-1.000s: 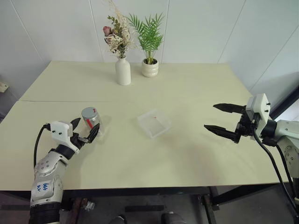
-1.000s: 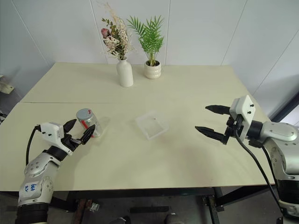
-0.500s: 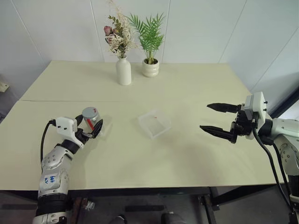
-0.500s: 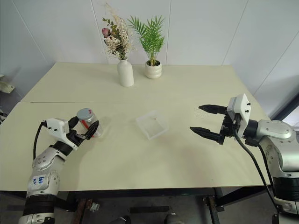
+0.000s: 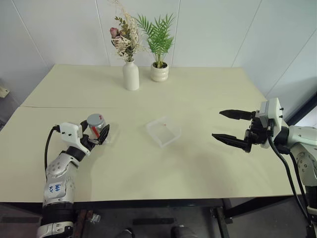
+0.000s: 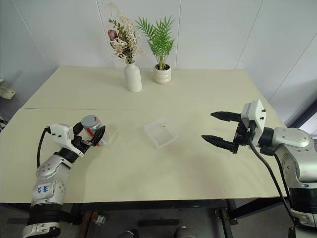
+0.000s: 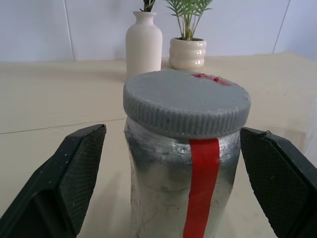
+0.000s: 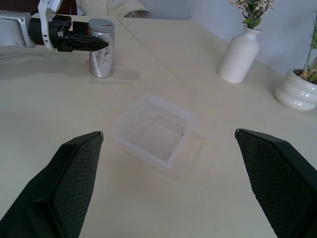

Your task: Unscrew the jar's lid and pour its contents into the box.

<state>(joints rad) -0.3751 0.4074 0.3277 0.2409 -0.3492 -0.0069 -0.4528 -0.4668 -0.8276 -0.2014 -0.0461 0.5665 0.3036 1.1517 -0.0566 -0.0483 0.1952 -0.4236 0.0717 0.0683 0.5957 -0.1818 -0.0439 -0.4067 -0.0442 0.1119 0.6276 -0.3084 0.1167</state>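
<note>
Reaching further in since a second ago, the left gripper [image 5: 97,135] now brackets the jar [image 5: 96,127] with its fingers spread on either side, not touching the glass as the left wrist view shows. The jar stands upright near the desk's [image 5: 198,94] left edge, its grey lid [image 7: 186,101] screwed on and a red strip running down its side. The box [image 5: 163,131], clear and shallow, sits near the middle of the desk, well apart from the jar. The right gripper [image 5: 229,127] hovers over the right side of the desk, released and holding nothing, pointing toward the box. A white vase [image 5: 130,75] and a potted plant [image 5: 159,72] stand by the far edge.
</note>
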